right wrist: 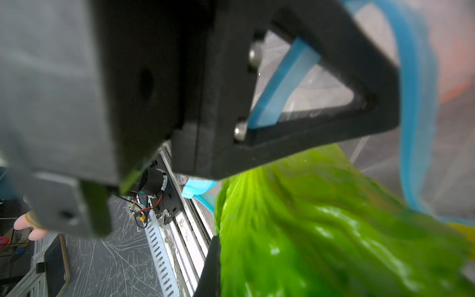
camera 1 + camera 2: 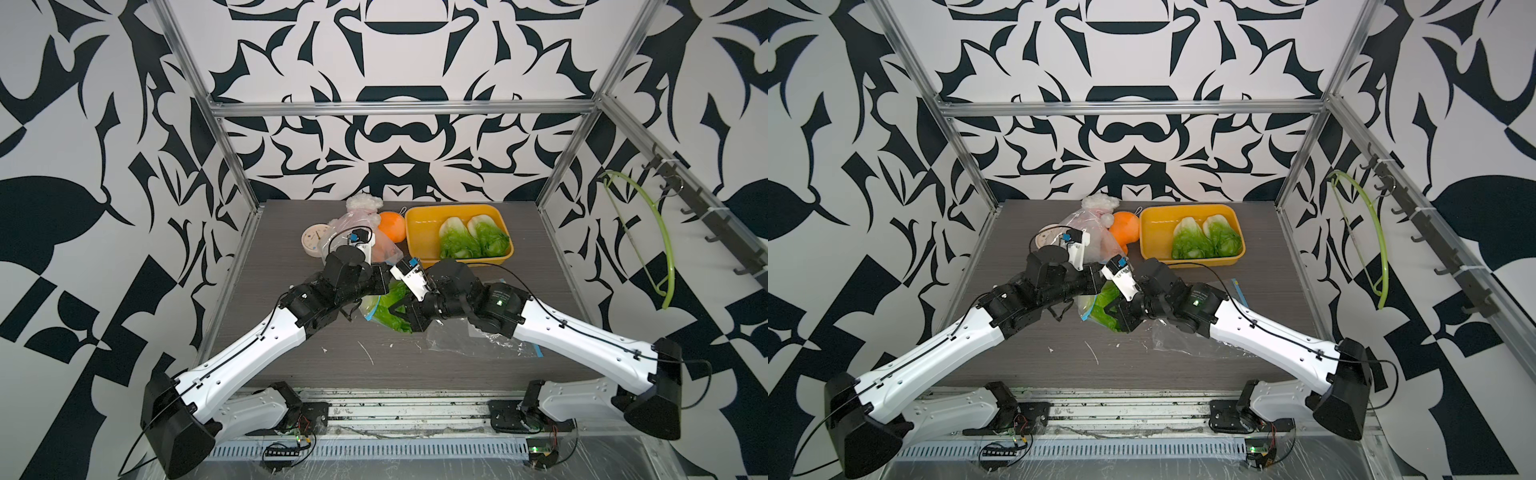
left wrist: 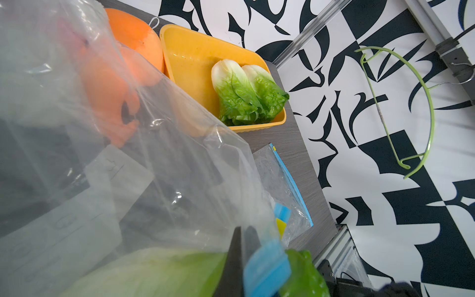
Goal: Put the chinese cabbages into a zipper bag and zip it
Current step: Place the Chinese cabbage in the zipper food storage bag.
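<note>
So, quick status: my left fingers are pressed together on the blue zip strip of the clear plastic zipper bag, over the dark wood-grain bench. The right fingers are closed too, at the same rim. It looks like they're pinching a cabbage's leafy end, but that wrist view is too blurry to swear by it.

One small, white-stemmed, frilly green chinese cabbage sits between the two sets of fingers, partly inside the bag with its leafy end poking out past the rim. The other two cabbages lie side by side in the yellow plastic tub, well beyond the right fingers.

My read: these heads are light and squashy, and the leaves will crumple or tear. I'd grab across the pale stem end, which should be firmer. The bag film looks slick and floppy, so the zip strip is the only decent handle.
</note>
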{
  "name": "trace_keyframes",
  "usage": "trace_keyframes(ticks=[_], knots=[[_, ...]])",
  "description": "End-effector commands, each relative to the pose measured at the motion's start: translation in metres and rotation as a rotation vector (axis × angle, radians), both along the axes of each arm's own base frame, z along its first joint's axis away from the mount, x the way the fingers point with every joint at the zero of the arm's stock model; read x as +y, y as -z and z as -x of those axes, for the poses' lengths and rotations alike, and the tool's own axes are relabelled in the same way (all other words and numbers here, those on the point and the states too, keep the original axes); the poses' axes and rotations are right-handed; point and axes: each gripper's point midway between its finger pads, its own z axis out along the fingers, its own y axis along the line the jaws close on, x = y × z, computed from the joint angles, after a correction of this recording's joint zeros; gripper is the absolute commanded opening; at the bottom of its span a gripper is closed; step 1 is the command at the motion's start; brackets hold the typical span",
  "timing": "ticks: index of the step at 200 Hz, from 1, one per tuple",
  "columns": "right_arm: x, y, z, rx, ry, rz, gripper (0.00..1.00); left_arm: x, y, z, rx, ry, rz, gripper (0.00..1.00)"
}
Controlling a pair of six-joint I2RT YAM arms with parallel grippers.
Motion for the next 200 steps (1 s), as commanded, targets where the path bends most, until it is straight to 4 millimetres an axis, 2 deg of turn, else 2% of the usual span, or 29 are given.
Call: trace_keyframes(ticks=[1, 22, 52, 65, 116, 156, 173, 200], knots=[[0.005, -0.054, -0.013, -0.091, 0.072, -0.164, 0.00, 0.004, -0.006, 0.003, 0.010, -0.018, 0.049, 0.00], [0.014, -0.064, -0.012, -0.081, 0.054, -0.207, 0.00, 0.008, -0.010, 0.004, 0.026, -0.054, 0.093, 0.00], [0.023, -0.030, -0.013, -0.003, 0.037, -0.080, 0.00, 0.014, -0.016, 0.002, 0.062, -0.127, 0.187, 0.00], [0.028, -0.026, -0.010, 0.025, 0.018, -0.083, 0.00, 0.013, -0.019, 0.002, 0.066, -0.132, 0.225, 0.00], [0.030, -0.044, -0.013, 0.003, 0.041, -0.142, 0.01, 0.006, -0.020, -0.001, 0.101, -0.135, 0.288, 0.00], [0.025, -0.039, -0.015, 0.014, 0.069, -0.118, 0.15, 0.012, -0.026, -0.003, 0.087, -0.169, 0.319, 0.00], [0.025, -0.041, -0.014, 0.020, 0.067, -0.125, 0.23, 0.008, -0.029, -0.002, 0.097, -0.154, 0.342, 0.00], [0.023, -0.038, -0.013, 0.028, 0.074, -0.121, 0.28, 0.010, -0.032, -0.003, 0.095, -0.168, 0.367, 0.00]])
